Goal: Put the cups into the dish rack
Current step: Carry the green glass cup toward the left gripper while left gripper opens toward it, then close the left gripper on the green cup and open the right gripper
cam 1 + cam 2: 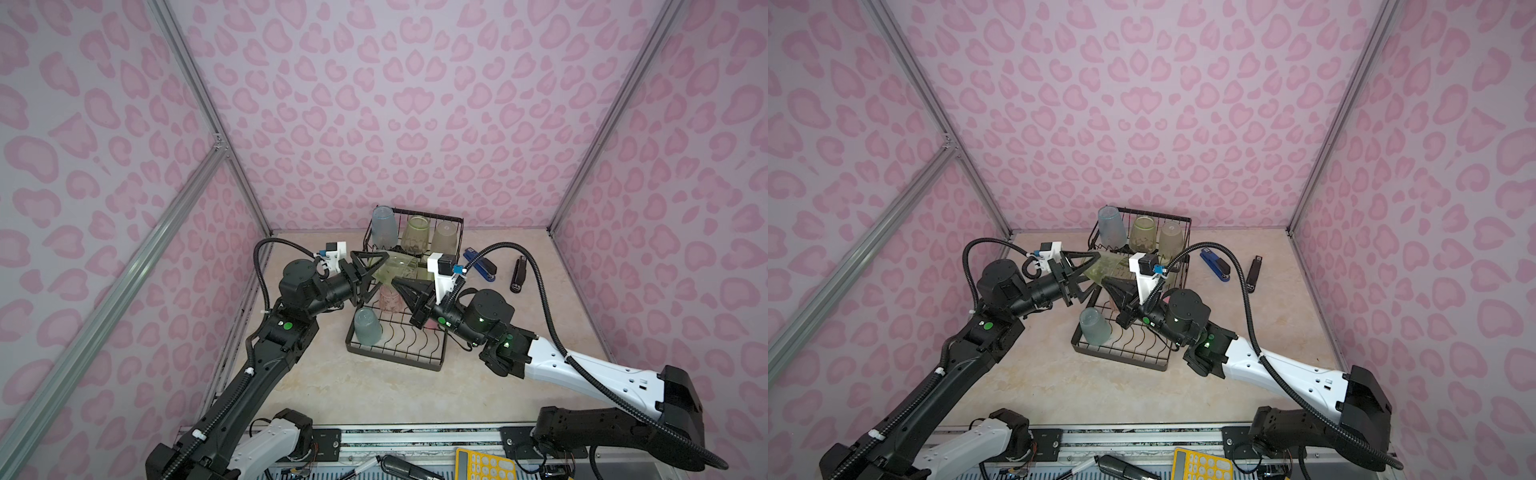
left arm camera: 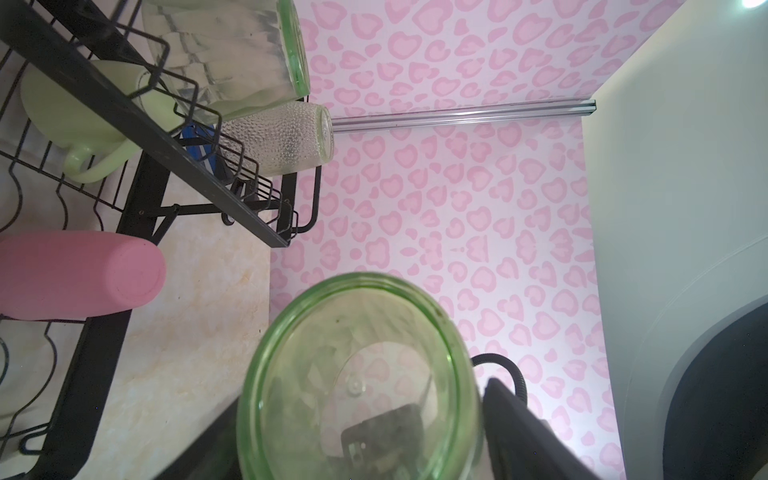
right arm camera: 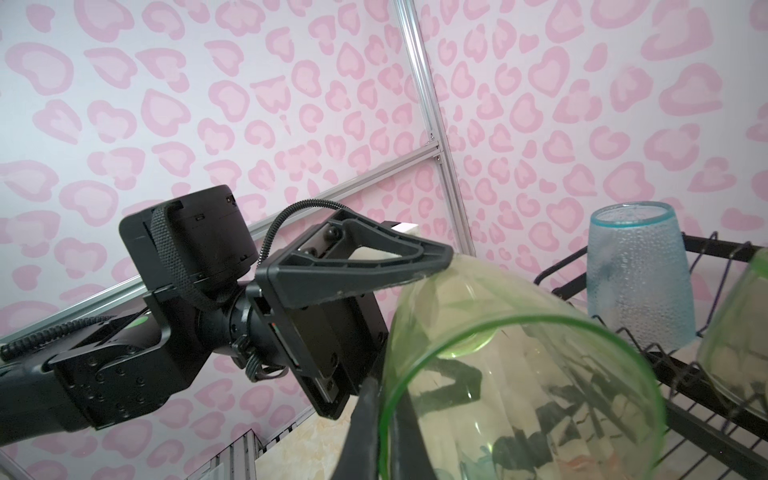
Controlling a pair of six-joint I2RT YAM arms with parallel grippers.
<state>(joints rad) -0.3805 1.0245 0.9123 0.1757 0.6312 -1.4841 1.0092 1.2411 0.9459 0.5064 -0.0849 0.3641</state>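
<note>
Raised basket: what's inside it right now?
Three tumblers side by side: blue, green, beige. Nothing else shows. In both top views, the basket's front floor is partly covered by the held green cup.

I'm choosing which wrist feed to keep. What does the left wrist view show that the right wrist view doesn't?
Only the left wrist view shows the solid pink cup and the pale-green mug. Only the right wrist view shows the blue cup in the dish rack. Both show the green cup up close and that rack.
</note>
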